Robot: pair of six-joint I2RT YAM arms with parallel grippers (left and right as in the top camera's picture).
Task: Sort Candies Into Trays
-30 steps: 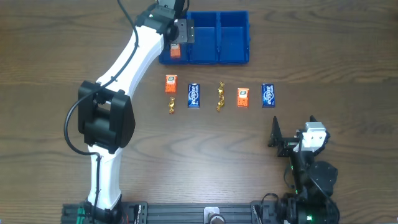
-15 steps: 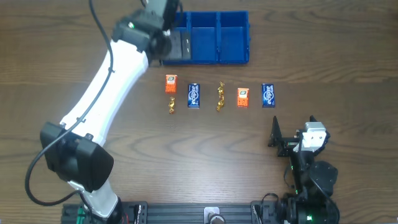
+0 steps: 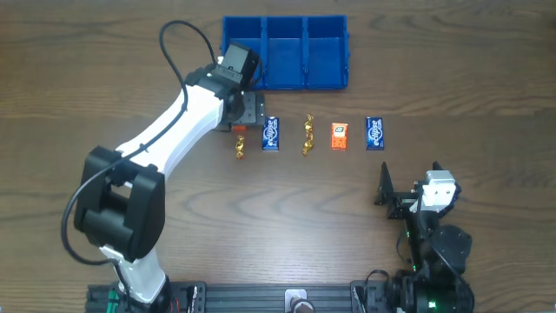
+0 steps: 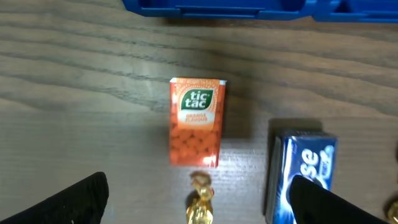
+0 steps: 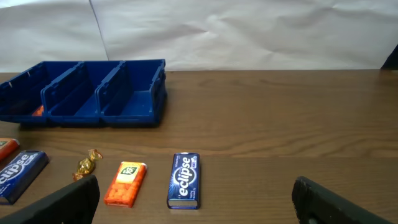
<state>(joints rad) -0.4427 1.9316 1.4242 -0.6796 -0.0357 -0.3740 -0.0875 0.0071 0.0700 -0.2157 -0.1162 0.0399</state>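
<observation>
Well, my left hand (image 4: 199, 186) hangs released above the brown wooden surface (image 4: 74, 93). Nearest lies a gold-wrapped candy (image 4: 200, 202), then the flat orange rectangular candy box (image 4: 195, 121) with its green label, and beyond it the blue plastic tray (image 4: 249, 7).

Left gripper (image 3: 249, 110) at candy row (image 3: 307, 136) left end, near tray (image 3: 304, 84).

Lab-style test bench: wooden tabletop (image 3: 452, 96), white paper backdrop (image 5: 249, 31).

Left end effector (image 3: 250, 113) mostly hides orange box (image 3: 238, 129); gum pack (image 4: 301, 174) cropped.
</observation>
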